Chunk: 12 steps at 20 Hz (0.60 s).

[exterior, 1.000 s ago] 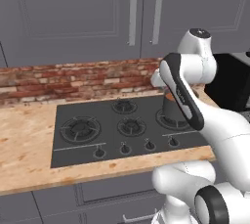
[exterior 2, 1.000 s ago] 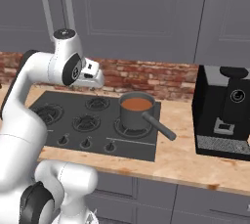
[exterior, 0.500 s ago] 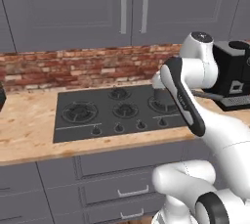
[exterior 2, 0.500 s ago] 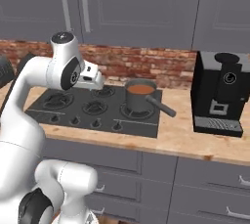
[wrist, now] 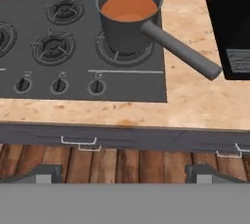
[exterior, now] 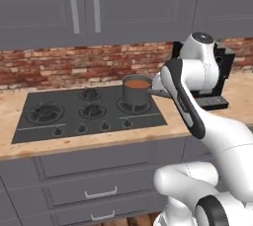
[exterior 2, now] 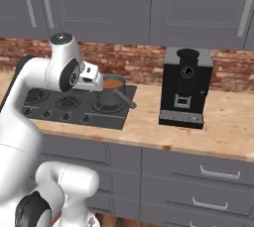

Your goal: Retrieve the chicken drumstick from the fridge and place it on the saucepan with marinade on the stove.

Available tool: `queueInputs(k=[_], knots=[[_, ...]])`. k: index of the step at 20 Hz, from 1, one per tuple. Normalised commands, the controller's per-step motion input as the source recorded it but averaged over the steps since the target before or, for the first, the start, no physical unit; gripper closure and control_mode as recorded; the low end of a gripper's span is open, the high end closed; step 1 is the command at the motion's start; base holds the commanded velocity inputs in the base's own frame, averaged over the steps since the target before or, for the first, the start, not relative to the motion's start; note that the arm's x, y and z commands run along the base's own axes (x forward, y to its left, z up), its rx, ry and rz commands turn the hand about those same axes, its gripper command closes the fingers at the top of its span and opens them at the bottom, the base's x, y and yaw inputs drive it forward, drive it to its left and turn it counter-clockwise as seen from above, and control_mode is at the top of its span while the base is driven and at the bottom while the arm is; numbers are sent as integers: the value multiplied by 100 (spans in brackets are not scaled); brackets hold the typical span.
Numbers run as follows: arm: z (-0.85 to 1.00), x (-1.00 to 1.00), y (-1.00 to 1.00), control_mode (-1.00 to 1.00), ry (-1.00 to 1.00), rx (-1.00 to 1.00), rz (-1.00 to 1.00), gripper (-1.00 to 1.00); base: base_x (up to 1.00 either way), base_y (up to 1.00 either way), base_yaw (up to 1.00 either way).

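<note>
Although the saucepan (wrist: pixel 128 20) sits on the stove (wrist: pixel 73 61) at its right rear burner with orange-brown marinade (wrist: pixel 129 7) filling it, no drumstick can be seen in it, on the counter (wrist: pixel 195 100) or between the gripper's fingers. The gripper (wrist: pixel 124 171) is released, its two tips standing wide apart at the bottom of the hand view with nothing between them, and it hangs well back from the counter edge, above the wooden floor (wrist: pixel 117 162). Compared with a second ago, the whole scene has slid across both base views: the stove now lies further left and smaller, and the coffee machine (exterior 2: pixel 186 87) stands fully in frame, so the base has driven, not the objects. The fridge is out of sight, and the drumstick presumably remains inside it. In the inspector's judgement, retrieval has not begun; the robot appears to be travelling empty-handed.
</note>
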Motion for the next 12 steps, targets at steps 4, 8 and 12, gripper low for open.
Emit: queueInputs(k=[4,8,12], knots=[[0,0,0,100,0,0,0,-100,-5,-100,0],[0,0,0,100,0,0,0,-100,-15,-100,0],[0,0,0,100,0,0,0,-100,-20,-100,0]])
